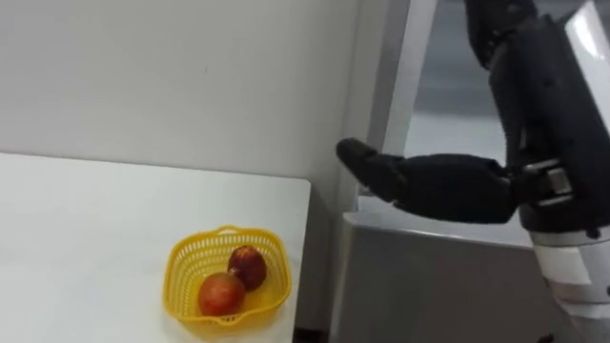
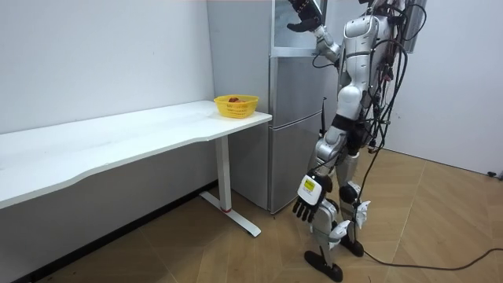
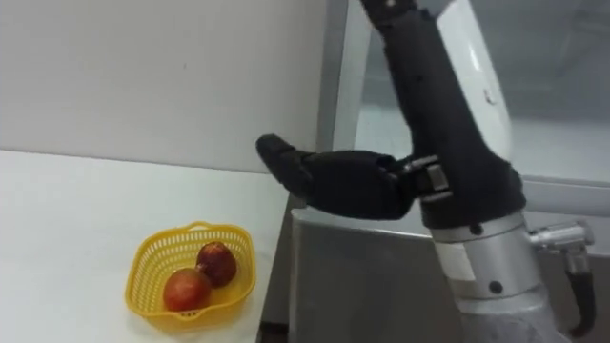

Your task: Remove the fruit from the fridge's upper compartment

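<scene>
Grey haze is all that can be made out behind the pale frame of the upper fridge [image 1: 457,95]. Nothing inside it can be picked out, and I cannot tell whether its door stands open or closed. Its top is cut off by the upper edge of both eye views. The right arm crosses in front of it and hides much of the side away from the table. The silver lower door [image 1: 429,276] runs out of the bottom edge.

The right hand [image 1: 419,183] is raised to the bottom edge of the upper fridge, just above the lower door's top. The forearm comes up from the lower right, and the hand points upward, with its thumb roughly level, pointing toward the white wall [image 1: 191,76]. Its fingers [image 1: 357,154] point up toward the top edge of the eye views. They hold nothing. The thumb sticks out to the left of the hand.

In the room view the robot stands upright facing the fridge. Its left hand [image 2: 305,206] hangs low beside the leg with the fingers loose and empty.

On the white table [image 1: 95,219], near the corner closest to the fridge, sits a yellow basket [image 1: 176,262] of open mesh. Two reddish fruits lie in it, touching: one [image 1: 221,293] toward the front edge, the other [image 1: 248,265] just behind it. What kind of fruit they are is unclear.
</scene>
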Tool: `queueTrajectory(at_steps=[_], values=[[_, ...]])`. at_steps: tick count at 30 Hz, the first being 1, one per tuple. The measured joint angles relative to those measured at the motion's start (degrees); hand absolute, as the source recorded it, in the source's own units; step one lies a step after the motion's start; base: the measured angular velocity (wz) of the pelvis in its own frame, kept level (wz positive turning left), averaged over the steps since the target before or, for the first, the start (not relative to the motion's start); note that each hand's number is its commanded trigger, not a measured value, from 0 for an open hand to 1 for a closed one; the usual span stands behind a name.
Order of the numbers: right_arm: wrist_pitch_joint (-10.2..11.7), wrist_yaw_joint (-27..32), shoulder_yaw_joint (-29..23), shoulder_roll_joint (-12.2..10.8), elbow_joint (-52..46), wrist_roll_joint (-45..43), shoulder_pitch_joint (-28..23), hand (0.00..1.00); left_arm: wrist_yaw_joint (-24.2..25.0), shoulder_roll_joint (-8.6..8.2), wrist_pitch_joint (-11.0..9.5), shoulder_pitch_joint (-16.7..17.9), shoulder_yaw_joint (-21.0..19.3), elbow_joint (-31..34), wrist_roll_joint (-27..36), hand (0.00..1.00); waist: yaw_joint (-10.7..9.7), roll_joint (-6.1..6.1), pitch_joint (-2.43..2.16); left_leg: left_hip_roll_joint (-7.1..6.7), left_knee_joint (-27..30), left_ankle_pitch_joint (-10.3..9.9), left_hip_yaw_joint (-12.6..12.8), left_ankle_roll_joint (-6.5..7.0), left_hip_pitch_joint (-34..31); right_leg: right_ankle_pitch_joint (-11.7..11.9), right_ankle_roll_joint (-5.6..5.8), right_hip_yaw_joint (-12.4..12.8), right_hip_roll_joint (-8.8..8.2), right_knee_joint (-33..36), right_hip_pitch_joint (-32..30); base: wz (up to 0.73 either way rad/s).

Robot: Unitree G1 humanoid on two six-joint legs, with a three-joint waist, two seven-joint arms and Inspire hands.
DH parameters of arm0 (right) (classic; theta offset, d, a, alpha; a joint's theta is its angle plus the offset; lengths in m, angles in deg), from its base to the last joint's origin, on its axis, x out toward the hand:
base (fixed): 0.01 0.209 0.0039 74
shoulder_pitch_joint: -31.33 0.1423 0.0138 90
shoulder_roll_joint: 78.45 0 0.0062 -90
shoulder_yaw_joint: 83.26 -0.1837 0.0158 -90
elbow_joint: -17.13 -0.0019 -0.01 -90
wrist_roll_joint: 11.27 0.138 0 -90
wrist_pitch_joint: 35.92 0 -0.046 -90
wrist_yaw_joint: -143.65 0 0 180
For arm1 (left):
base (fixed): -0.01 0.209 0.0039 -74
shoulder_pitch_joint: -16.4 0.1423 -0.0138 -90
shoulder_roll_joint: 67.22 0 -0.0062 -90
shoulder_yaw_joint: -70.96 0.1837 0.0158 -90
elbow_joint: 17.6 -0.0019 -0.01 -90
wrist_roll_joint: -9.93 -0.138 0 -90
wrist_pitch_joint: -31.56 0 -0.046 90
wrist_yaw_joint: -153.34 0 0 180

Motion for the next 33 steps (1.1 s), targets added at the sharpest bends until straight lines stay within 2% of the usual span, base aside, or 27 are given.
queueTrajectory(at_steps=[2, 3, 5, 10, 12, 15, 19, 22, 29, 32, 33], values=[[0.2, 0.77, -1.7, -0.03, -0.53, 1.93, -1.68, 0.0, 0.02, -0.46, -0.31, 0.31, -0.09, 0.07, 0.0, 0.0, -0.98, -0.19, -0.07, 0.19, -0.13, 0.0, 0.78, -0.02, 0.05, 0.0, 0.0, 0.45, 0.1, -0.08, -0.21, -0.09], [0.5, 1.4, -2.61, -0.02, -0.83, 3.66, -2.98, 0.0, 0.03, -0.71, -0.49, 0.44, -0.28, 0.09, -0.02, 0.0, -1.34, 0.0, 0.04, 0.22, -0.23, 0.0, 0.9, -0.02, 0.08, 0.01, -0.01, 0.57, 0.13, -0.1, -0.3, -0.11], [0.8, 2.77, -3.71, -0.02, -1.17, 5.79, -5.09, 0.0, 0.03, -0.91, -0.6, 0.51, -0.28, 0.09, -0.02, 0.0, -1.46, -0.1, -0.01, 0.31, -0.35, 0.0, 1.39, -0.02, 0.6, 0.01, -0.01, 0.87, 0.17, -0.11, -0.33, -0.13], [1.89, 5.98, -6.14, -0.02, -1.2, 6.12, -8.5, 0.0, -0.04, -0.92, -1.23, 0.39, -0.25, -0.09, 0.14, 0.0, -3.1, 0.14, 0.14, 0.3, -1.35, 0.0, 2.3, 0.0, 1.6, 0.01, -0.01, 2.25, 0.2, -0.11, -0.26, -0.12], [2.06, 7.33, -6.61, 0.0, -1.19, 6.14, -10.6, 0.0, -0.03, -0.92, -1.27, 0.43, -0.14, -0.74, 0.21, 0.0, -3.85, 0.6, 0.36, 0.33, -1.84, 0.0, 2.9, 0.01, 2.44, 0.01, -0.01, 2.7, 0.23, -0.16, 0.13, -0.14], [1.79, 8.56, -6.67, -0.02, -1.18, 5.67, -13.53, 0.0, -0.49, -1.01, -1.04, 0.67, 0.45, -0.73, 0.2, 0.0, -4.96, 0.56, 0.32, 0.36, -2.29, -0.01, 3.07, 0.02, 2.57, 0.01, -0.01, 3.78, 0.33, -0.17, -0.17, -0.09], [1.28, 9.22, -6.77, -0.04, -1.19, 4.97, -14.69, 0.0, -0.61, -1.01, -0.5, 0.76, 0.46, -0.71, 0.2, 0.0, -6.37, 0.98, 0.31, 0.43, -2.81, -0.01, 3.93, 0.03, 2.74, 0.0, -0.01, 4.13, 0.38, -0.16, -0.56, -0.11], [1.27, 9.3, -6.94, -0.04, -1.19, 4.13, -15.19, 0.0, -0.92, -1.02, -0.2, 0.72, 0.68, -0.71, 0.2, 0.0, -7.59, 1.18, 0.08, 0.54, -3.12, -0.01, 4.6, 0.02, 3.01, 0.0, -0.01, 5.19, 0.53, -0.15, -0.64, -0.1], [1.42, 11.09, -9.06, -0.21, -1.19, 2.86, -15.36, 0.0, -1.12, -1.1, -0.25, 0.4, 1.71, -0.77, 0.21, 0.0, -8.01, 1.01, -0.06, 0.59, -3.08, -0.01, 5.44, 0.03, 3.26, 0.0, -0.01, 5.56, 0.54, -0.16, -0.75, -0.06], [1.45, 12.27, -9.11, -0.26, -1.19, 2.65, -16.03, 0.0, -1.2, -1.11, -0.24, 0.42, 2.23, -0.92, 0.2, 0.0, -8.12, 1.03, -0.01, 0.67, -3.04, -0.01, 5.95, 0.02, 3.8, 0.01, -0.01, 5.74, 0.55, -0.16, -0.57, -0.06], [1.46, 12.76, -9.11, -0.35, -1.19, 2.38, -16.72, 0.0, -1.21, -1.19, -0.24, 0.43, 2.69, -1.27, 0.17, 0.0, -8.05, 1.25, 0.13, 0.7, -3.1, -0.02, 6.06, 0.01, 3.96, 0.01, -0.01, 5.91, 0.59, -0.15, -0.31, -0.07]])
